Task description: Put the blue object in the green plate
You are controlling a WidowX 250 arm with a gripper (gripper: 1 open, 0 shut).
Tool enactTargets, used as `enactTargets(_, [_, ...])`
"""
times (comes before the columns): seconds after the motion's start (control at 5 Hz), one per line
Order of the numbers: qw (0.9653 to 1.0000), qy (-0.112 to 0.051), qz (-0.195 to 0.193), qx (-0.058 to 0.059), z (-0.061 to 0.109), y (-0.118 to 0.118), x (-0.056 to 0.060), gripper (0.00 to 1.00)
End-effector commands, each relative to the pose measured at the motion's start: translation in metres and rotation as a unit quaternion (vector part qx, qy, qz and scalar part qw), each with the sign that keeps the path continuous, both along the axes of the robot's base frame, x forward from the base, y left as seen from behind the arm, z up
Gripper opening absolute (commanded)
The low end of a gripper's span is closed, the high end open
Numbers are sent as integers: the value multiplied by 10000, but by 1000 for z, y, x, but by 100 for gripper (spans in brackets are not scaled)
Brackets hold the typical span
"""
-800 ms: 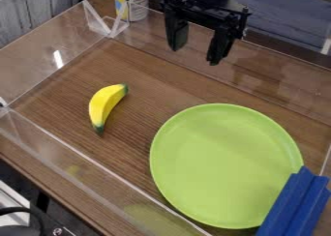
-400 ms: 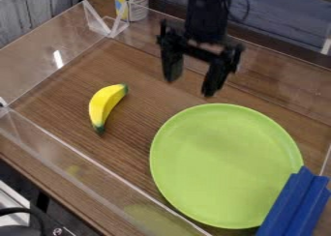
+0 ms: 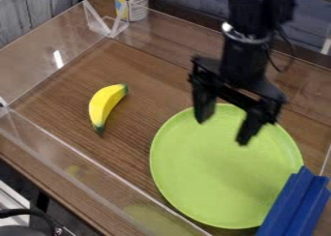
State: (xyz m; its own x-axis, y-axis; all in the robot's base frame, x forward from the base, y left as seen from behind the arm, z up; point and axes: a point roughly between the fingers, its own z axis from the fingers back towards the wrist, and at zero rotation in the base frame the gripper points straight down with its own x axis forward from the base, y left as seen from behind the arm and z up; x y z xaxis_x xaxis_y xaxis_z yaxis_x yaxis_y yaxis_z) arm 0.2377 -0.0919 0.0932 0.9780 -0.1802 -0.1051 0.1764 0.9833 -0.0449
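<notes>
Here the fingers (image 3: 229,117) hang spread over the green plate (image 3: 214,172), banana (image 3: 106,105) aside.

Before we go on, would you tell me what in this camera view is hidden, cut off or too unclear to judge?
- Blue object: cut off by the right and bottom edges of the camera view; its full length is not visible.
- Green plate: its far rim is partly hidden behind the open gripper, its near right part behind the blue object.
- Bottle at the back: cropped by the top edge, label too small to read.
</notes>
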Motion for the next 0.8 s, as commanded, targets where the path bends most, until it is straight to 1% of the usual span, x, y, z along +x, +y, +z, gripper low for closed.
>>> enactTargets(0.0, [9994,-240,-168,-158,1,-32,-4,100])
enactTargets(0.2, [9990,-213,-312,-219,-13,-56,-12,100])
enactTargets(0.4, [9987,-181,-397,-247,-30,-63,-13,100])
enactTargets(0.6, [9977,-190,-578,-297,-37,-66,-15,100])
